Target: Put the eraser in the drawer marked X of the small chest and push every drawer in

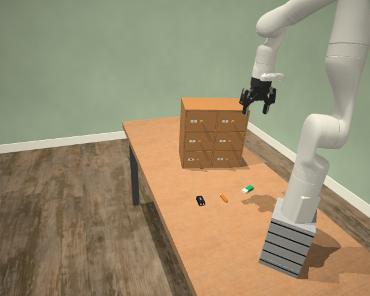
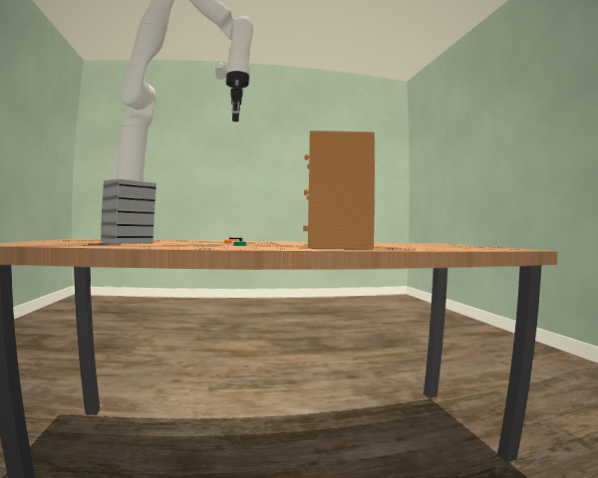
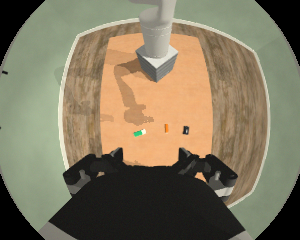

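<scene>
eraser: green with a white end (image 1: 247,189) (image 2: 239,243) (image 3: 139,133), lying flat on the table (image 1: 210,235) (image 2: 268,259) (image 3: 190,100), well below the fingers and close to straight under them, maybe a bit toward the finger on the wrist view's left
eraser's long axis: here's the catch imo, it runs nearly along the line from one finger to the other, just slightly slanted. I'd want roughly a quarter turn of the wrist to pinch its narrow sides
white end: faces the orange stick-like thing
gripper: one only, the gripper (image 1: 255,112) (image 2: 235,119) (image 3: 150,154), fingers spread wide, nothing between them
arm pose: the arm (image 1: 264,57) (image 2: 241,46) (image 3: 156,37) reaches out high from its block and bends over, so the fingers point pretty much straight down, well above the table
orange thing: orange stick-like thing (image 1: 224,197) (image 2: 229,240) (image 3: 166,128), also below the fingers, beside the eraser. Leave it be
black thing: small black object (image 1: 200,200) (image 2: 235,238) (image 3: 186,130), past the orange one, toward the wrist view's right finger side
chest: wooden chest (image 1: 214,103) (image 2: 341,190), off to the side and lower than the fingertips, knobs facing the arm's side, drawers look pushed in. Can't read which label is X, sorry
</scene>
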